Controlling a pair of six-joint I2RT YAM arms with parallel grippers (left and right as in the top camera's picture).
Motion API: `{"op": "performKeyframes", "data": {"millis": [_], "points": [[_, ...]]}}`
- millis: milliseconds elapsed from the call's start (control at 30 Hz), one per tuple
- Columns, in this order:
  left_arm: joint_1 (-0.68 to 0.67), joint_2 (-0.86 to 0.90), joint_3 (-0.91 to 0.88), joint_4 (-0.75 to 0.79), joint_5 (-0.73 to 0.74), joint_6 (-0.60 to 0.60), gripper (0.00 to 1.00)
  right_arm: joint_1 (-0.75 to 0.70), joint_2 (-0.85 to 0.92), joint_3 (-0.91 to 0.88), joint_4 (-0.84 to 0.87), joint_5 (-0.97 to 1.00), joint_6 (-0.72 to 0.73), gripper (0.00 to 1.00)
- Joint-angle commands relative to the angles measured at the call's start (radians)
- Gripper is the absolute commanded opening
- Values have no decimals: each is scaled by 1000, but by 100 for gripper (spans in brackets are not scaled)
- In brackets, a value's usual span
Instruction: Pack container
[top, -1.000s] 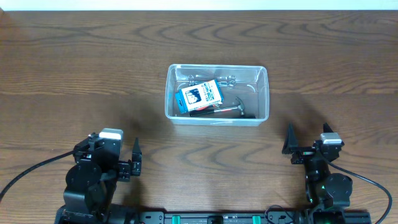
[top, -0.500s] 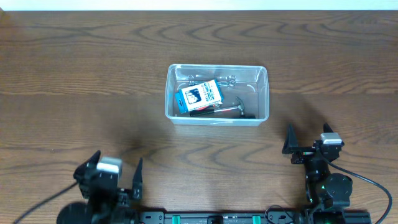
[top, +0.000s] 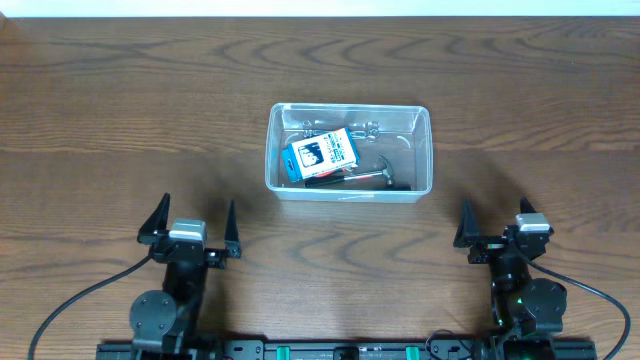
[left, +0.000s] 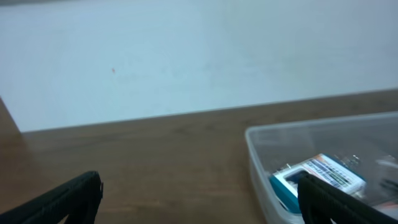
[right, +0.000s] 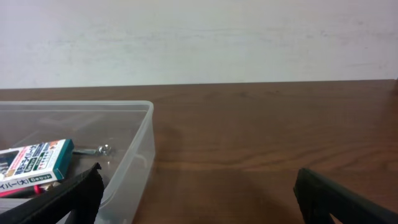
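The clear plastic container stands at the table's middle. It holds a blue-and-white printed box, a small dark hand tool and small metal pieces. The container also shows in the left wrist view and in the right wrist view. My left gripper is open and empty near the front edge, left of the container. My right gripper is open and empty near the front edge, right of the container. Both grippers are apart from the container.
The wooden table runs to a pale wall at the back. Black cables trail from both grippers out to the sides.
My left arm has swung and moved forward, and its gripper now points straight toward the container's side of the table with fingers spread wide. The right arm has not moved.
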Motion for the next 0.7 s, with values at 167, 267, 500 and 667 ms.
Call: {"op": "performKeyframes", "data": {"millis": [167,267,500,667], "points": [[7,-3,-165,101,-52,-32,98,10,-7,-2,-6,14,-11,99],[7,-3,-167,55,-52,-37,98,10,-7,-2,-6,14,-11,99],[7,0,-167,12,-51,-38,98,10,-7,-2,-6,14,-11,99],[7,6,-167,12,-51,-38,98,10,-7,-2,-6,14,-11,99]]}}
